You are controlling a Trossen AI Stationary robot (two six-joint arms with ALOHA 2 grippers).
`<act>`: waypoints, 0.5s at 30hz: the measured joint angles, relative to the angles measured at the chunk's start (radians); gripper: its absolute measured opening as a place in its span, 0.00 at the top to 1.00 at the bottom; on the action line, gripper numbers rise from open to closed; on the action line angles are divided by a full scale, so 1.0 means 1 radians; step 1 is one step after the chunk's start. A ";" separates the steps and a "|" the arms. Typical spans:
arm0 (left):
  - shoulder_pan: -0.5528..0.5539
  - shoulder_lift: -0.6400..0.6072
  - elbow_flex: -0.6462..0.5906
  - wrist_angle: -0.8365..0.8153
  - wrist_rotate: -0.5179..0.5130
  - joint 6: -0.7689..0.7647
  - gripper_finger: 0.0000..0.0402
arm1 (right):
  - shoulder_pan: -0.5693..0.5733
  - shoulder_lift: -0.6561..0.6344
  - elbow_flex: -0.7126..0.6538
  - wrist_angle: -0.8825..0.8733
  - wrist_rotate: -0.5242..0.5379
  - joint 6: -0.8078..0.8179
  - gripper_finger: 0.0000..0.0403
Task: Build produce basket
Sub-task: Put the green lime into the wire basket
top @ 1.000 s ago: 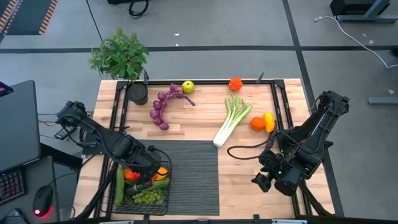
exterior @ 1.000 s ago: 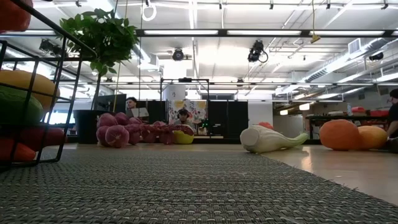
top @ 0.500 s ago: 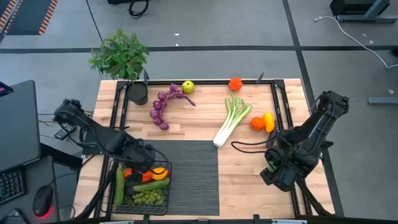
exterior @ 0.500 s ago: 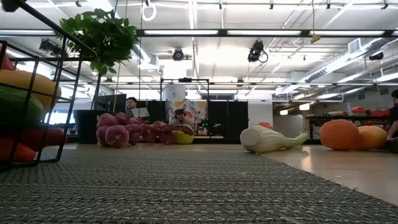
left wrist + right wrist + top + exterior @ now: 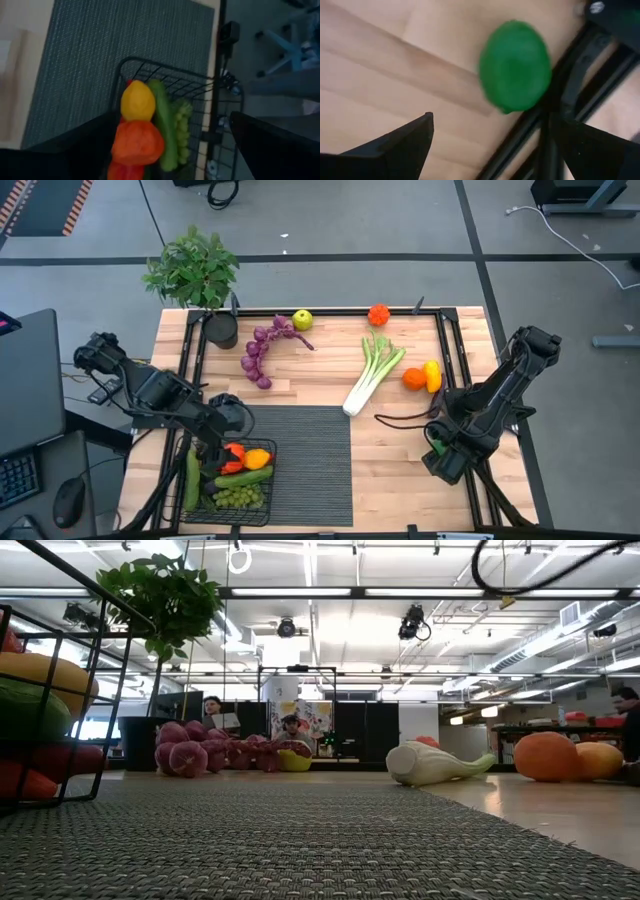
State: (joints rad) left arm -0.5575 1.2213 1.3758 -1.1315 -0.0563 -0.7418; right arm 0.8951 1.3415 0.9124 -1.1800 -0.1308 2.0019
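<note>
Black wire basket (image 5: 228, 477): near-left, part filled with produce.
Left gripper (image 5: 222, 423): jaws wide, empty, above basket's far edge.
Right gripper (image 5: 490, 137): spread, over a green lime (image 5: 515, 65).
Next: probably close on lime, carry left.

The ribbed mat (image 5: 300, 465) beside the basket (image 5: 230, 510) lies bare and passable, while a string of purple onions (image 5: 262, 350), a leek (image 5: 372, 375) and a potted plant (image 5: 195, 275) crowd the tabletop's (image 5: 400, 470) far side.

basket (image 5: 262, 505) on mat (image 5: 310, 465) front-left corner; leek (image 5: 372, 374) behind mat
</note>
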 joint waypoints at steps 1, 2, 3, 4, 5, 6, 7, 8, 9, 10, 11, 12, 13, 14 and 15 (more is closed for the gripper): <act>0.000 0.000 0.000 0.010 0.000 -0.006 0.02 | 0.000 0.000 -0.013 -0.008 -0.002 -0.004 0.01; 0.000 0.000 0.000 0.014 0.000 -0.006 0.02 | 0.001 0.000 -0.023 -0.009 -0.003 -0.005 0.01; 0.000 0.000 0.000 0.021 0.000 -0.007 0.02 | 0.002 0.000 -0.033 -0.003 -0.002 -0.004 0.01; 0.000 0.000 0.000 0.033 -0.004 -0.012 0.02 | 0.002 0.000 -0.044 0.003 0.002 -0.005 0.01; 0.000 0.000 0.000 0.048 -0.017 -0.025 0.02 | 0.002 0.000 -0.056 0.007 0.007 -0.009 0.01; 0.004 0.001 0.000 0.068 -0.033 -0.039 0.02 | 0.002 0.000 -0.071 0.012 0.011 -0.014 0.01; 0.007 0.002 0.000 0.099 -0.053 -0.058 0.02 | 0.002 0.000 -0.088 0.023 0.014 -0.019 0.01; 0.011 0.003 0.000 0.135 -0.074 -0.075 0.02 | 0.002 0.000 -0.105 0.041 0.014 -0.025 0.01; 0.017 0.003 0.000 0.177 -0.096 -0.095 0.02 | 0.002 0.000 -0.122 0.060 0.014 -0.034 0.01; 0.024 0.003 0.000 0.223 -0.117 -0.113 0.02 | 0.002 0.000 -0.140 0.083 0.013 -0.044 0.01; 0.030 0.003 0.000 0.269 -0.132 -0.120 0.02 | 0.002 0.000 -0.159 0.104 0.010 -0.053 0.01; 0.036 0.003 0.000 0.311 -0.146 -0.132 0.02 | 0.002 0.000 -0.177 0.123 0.009 -0.062 0.01; 0.041 0.003 0.000 0.347 -0.157 -0.138 0.02 | 0.002 0.000 -0.194 0.142 0.008 -0.067 0.02; 0.046 0.003 0.000 0.379 -0.166 -0.141 0.02 | 0.002 0.000 -0.210 0.165 0.007 -0.071 0.02; 0.051 0.003 0.000 0.403 -0.175 -0.145 0.02 | 0.002 0.000 -0.226 0.182 0.006 -0.072 0.03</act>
State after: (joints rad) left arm -0.5067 1.2240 1.3754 -0.7280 -0.2313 -0.8865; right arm 0.8970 1.3415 0.6863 -0.9977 -0.1246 1.9301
